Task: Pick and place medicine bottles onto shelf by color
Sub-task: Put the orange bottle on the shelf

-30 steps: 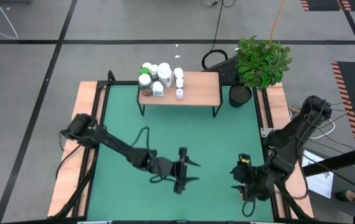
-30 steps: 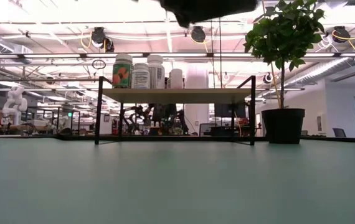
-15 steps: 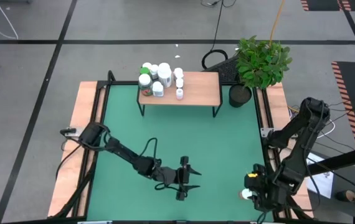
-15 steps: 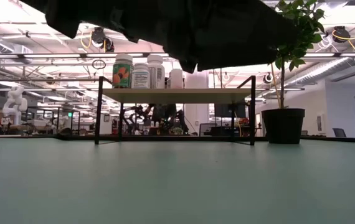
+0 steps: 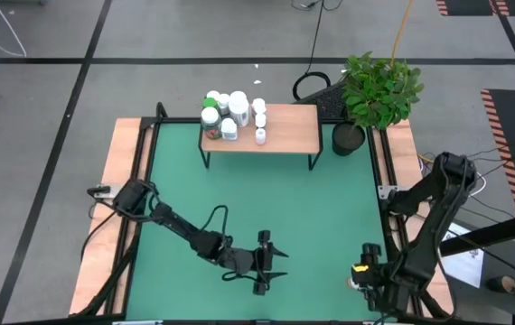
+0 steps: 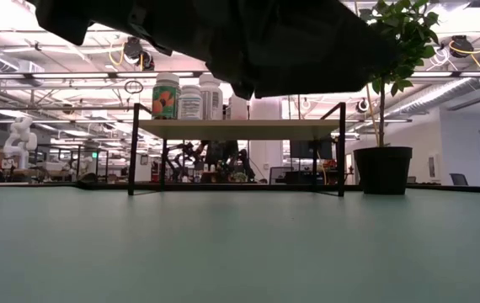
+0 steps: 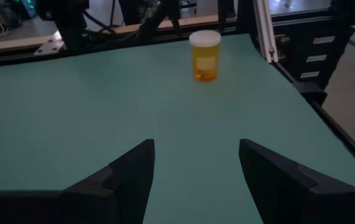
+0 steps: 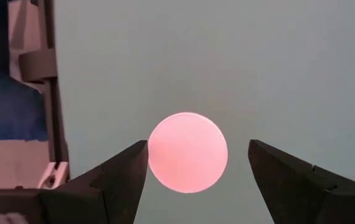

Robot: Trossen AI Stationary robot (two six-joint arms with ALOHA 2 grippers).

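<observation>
- Hovering directly above an orange pill bottle [image 7: 205,56], the right gripper [image 8: 196,163] is seen with fingers spread wide to either side of the white cap [image 8: 188,152], nothing held.
- Standing upright near the mat's front right corner, the bottle is judged light, rigid and smooth; a grip on the body below the cap seems safest.
- Beside it, the left gripper [image 5: 268,262] is held low, spread and empty.
- Farthest off, the shelf [image 5: 286,132] carries clustered bottles [image 5: 229,113] at its left end.

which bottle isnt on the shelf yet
The amber bottle with a white cap, standing alone on the green mat under the open right gripper; the other bottles cluster on the shelf.
</observation>
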